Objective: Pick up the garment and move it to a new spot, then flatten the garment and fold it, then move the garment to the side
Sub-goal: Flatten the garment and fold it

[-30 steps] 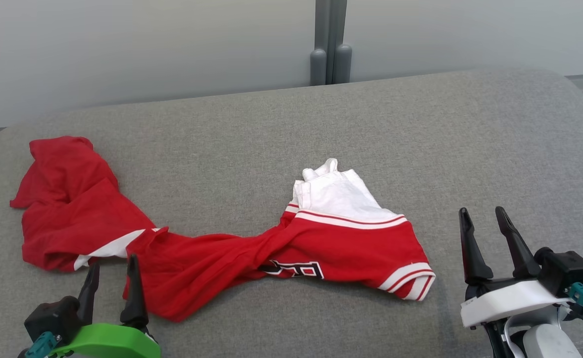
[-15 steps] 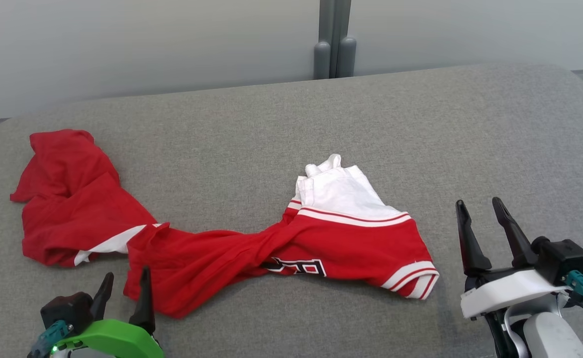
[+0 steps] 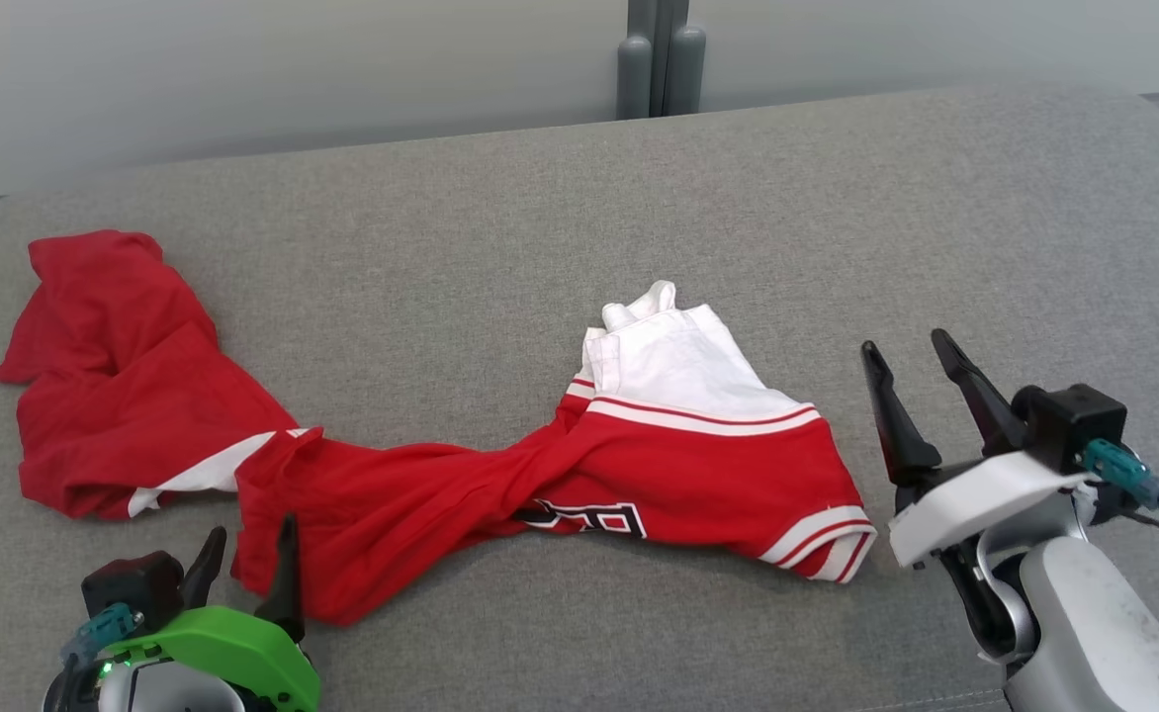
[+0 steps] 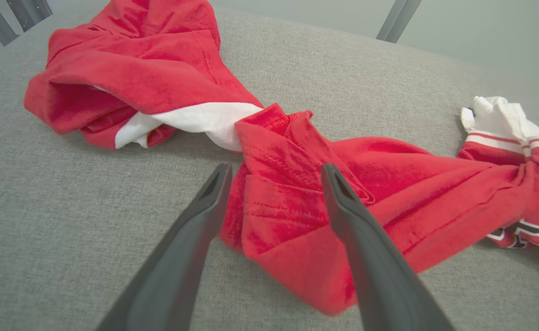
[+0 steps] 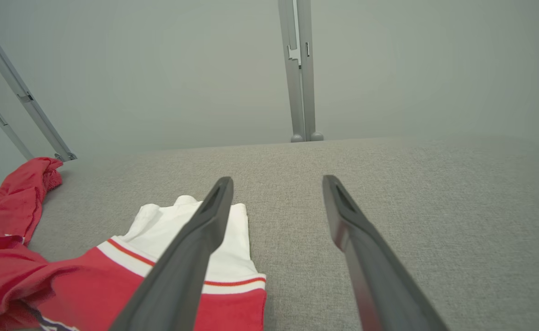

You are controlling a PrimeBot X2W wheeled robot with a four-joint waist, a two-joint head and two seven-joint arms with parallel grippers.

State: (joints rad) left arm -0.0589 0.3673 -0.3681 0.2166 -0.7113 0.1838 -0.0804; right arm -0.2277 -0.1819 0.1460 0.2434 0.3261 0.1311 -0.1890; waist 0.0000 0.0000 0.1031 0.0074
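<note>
While left hand (image 3: 251,527) stands open at garment (image 3: 421,494) edge, right hand (image 3: 905,341) open, just beside it.

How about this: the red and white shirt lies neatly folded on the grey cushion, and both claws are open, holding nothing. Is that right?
Not quite. The shirt is not neatly folded: the head view shows it crumpled and twisted in the middle, stretched across the grey cushion. The rest holds: the left claw and the right claw are open, holding nothing.

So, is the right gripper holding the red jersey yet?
No, the right gripper stands open and empty, off to the side of the red jersey.
</note>
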